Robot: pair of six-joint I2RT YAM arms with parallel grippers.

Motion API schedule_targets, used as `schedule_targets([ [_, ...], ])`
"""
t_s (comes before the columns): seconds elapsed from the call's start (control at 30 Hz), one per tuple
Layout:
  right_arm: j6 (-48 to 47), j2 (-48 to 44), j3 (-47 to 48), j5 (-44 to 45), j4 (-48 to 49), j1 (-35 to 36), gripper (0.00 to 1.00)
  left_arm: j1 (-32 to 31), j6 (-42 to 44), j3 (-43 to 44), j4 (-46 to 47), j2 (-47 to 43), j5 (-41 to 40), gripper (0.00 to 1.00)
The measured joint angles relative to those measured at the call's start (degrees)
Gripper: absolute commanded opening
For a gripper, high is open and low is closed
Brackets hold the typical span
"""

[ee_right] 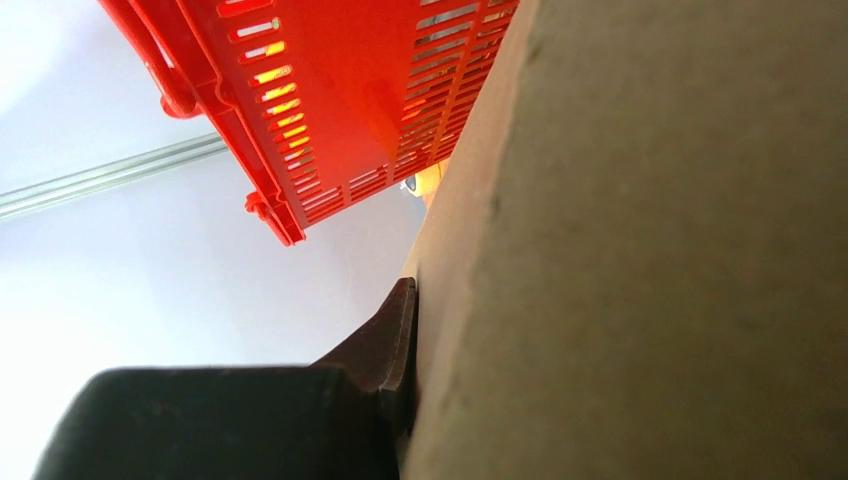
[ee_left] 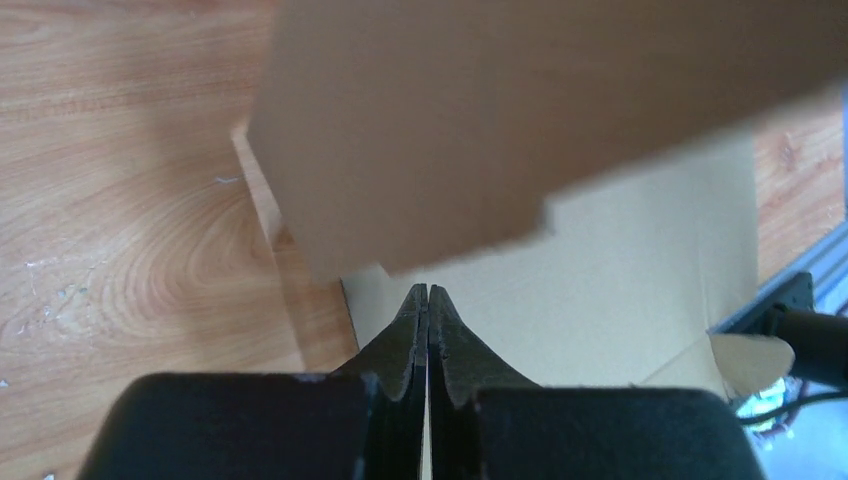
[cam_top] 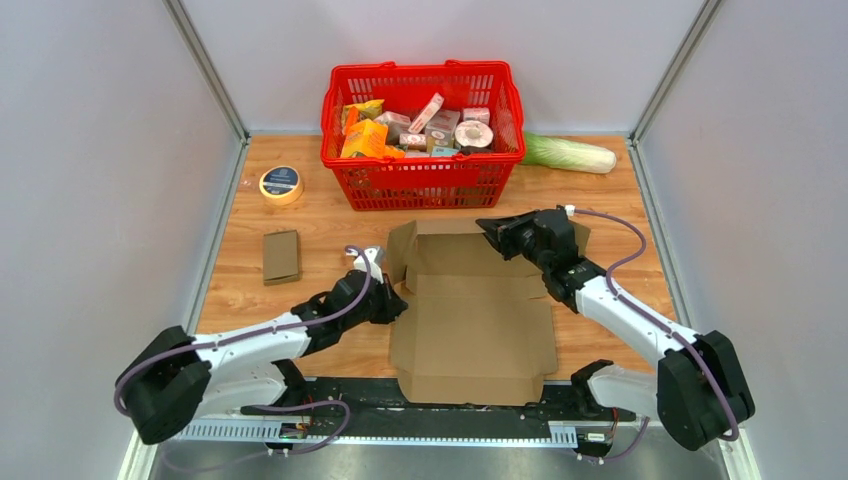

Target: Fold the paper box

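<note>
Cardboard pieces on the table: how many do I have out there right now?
2. The unfolded box lies in the middle of the table; a small folded piece lies apart, further left. The red basket could hide more.

Wooden table (cam_top: 318, 222), holding:
- red plastic basket (cam_top: 425, 186), far centre, filled with packaged groceries;
- yellow tape roll (cam_top: 281, 184), far left;
- small flat brown card (cam_top: 281, 256), left;
- pale green leafy vegetable (cam_top: 570, 153), lying just right of the basket.

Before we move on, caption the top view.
Left pincer and right pincer at cardboard box flaps, red basket behind.
</note>
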Motion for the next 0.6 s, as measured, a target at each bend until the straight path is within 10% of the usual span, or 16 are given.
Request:
schedule_targets([
  [0.6,1.36,2.08,0.15,-1.57,1.70,-1.90,0.04,-0.39,-10.67,-6.95,15.39,11.72,-8.98,0.00],
])
